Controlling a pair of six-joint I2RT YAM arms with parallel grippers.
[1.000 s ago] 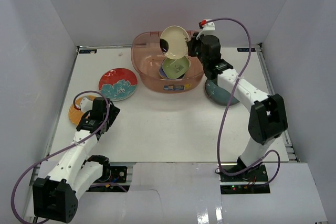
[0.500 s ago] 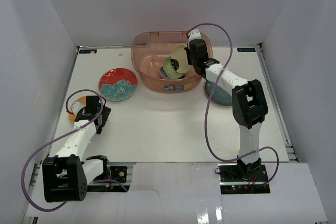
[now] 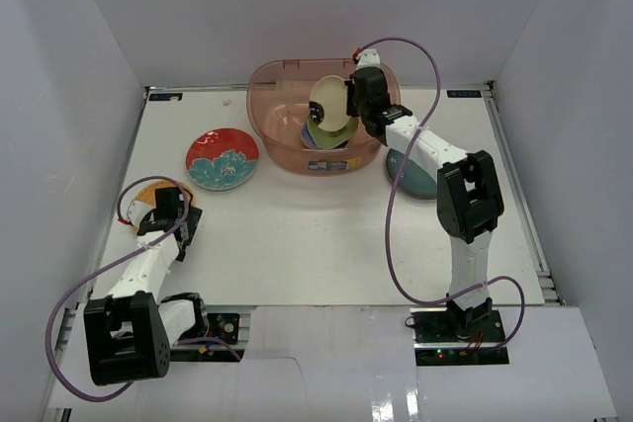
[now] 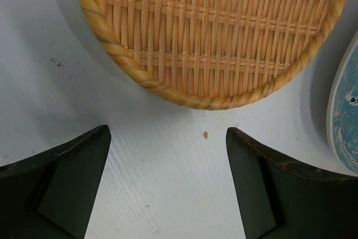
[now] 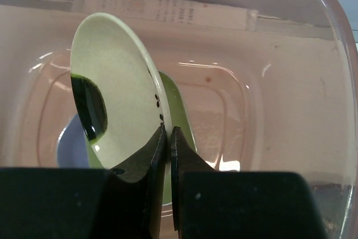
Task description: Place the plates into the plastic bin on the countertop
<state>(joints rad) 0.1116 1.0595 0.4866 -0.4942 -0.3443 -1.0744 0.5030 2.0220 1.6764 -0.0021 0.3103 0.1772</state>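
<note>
right end effector: closed on the near rim of the cream plate, the two fingers pinching the rim between them.
cream plate: held tilted almost on edge, inside the mouth of the plastic bin and above the dishes lying there; a dark patch shows on its face.
plastic bin: translucent reddish-brown, standing at the far middle of the desk, with a label sticker on its near side.
green plate: lying in the bottom of the plastic bin, partly hidden behind the cream plate.
lavender plate: also in the bin bottom, showing at the left of the green plate.
left end effector: open, nothing between its fingers, low over bare desk just beside the near edge of the orange plate.
orange plate: woven in texture, flat on the desk at the near left, outside the bin.
red plate: teal flower on it, flat on the desk left of the bin, near it but apart.
dark teal plate: on the desk just beside the bin's right side, partly covered by the right arm.
</note>
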